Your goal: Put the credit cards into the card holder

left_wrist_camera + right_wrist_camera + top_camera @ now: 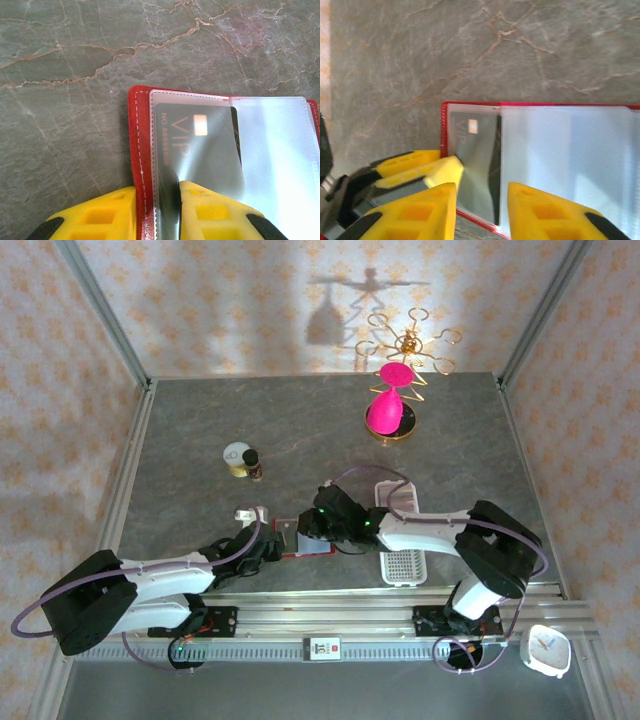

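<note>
One black card (200,145) sleeved in red card holder (135,140) beneath spread right gripper (480,187); left gripper (157,186) straddling holder's edge, grip unclear.

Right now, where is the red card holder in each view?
Top external: card holder low centre, left of the white tray.
Left wrist: card holder lower right, open.
Right wrist: card holder lower right, open.
Shared landmark: black VIP card, both wrist views.

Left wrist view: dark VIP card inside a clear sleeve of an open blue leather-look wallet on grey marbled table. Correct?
No. The left wrist view shows a red leather-look wallet, not blue; the dark VIP card, clear sleeve and grey marbled table are right.
</note>
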Controlling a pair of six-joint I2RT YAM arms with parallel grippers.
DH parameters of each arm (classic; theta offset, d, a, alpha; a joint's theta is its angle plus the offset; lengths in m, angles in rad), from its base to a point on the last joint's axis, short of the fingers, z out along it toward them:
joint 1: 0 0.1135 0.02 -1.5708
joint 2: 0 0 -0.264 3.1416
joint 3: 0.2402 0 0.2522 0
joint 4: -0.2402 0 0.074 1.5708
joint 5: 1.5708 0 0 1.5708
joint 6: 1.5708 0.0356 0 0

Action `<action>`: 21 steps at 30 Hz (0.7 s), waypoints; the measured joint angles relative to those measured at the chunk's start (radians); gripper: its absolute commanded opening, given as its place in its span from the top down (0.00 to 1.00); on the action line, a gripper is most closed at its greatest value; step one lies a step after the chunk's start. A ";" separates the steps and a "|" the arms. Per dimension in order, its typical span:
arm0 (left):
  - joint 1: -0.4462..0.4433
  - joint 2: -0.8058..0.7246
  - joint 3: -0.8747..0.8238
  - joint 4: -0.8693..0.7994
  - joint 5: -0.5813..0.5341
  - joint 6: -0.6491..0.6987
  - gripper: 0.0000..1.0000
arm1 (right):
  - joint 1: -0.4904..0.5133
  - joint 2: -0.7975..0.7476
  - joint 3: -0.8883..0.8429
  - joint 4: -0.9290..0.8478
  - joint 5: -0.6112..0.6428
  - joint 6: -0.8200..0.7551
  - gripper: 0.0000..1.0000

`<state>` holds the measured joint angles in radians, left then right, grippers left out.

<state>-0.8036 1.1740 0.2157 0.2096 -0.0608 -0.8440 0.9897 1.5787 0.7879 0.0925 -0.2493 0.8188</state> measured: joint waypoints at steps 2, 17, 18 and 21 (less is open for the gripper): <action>0.000 0.000 0.000 0.000 0.000 0.000 0.77 | 0.000 -0.003 -0.019 -0.015 0.011 0.003 0.59; 0.000 0.005 -0.001 0.008 0.000 0.000 0.77 | 0.000 0.035 -0.043 0.013 -0.005 0.023 0.56; 0.000 0.005 -0.001 0.008 0.000 0.000 0.77 | 0.000 0.040 -0.043 0.013 -0.006 0.023 0.57; 0.000 0.005 -0.001 0.009 0.001 0.000 0.77 | 0.000 0.053 -0.043 0.016 -0.012 0.023 0.63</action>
<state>-0.8036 1.1786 0.2150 0.2184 -0.0601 -0.8440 0.9897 1.6321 0.7452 0.1081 -0.2611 0.8417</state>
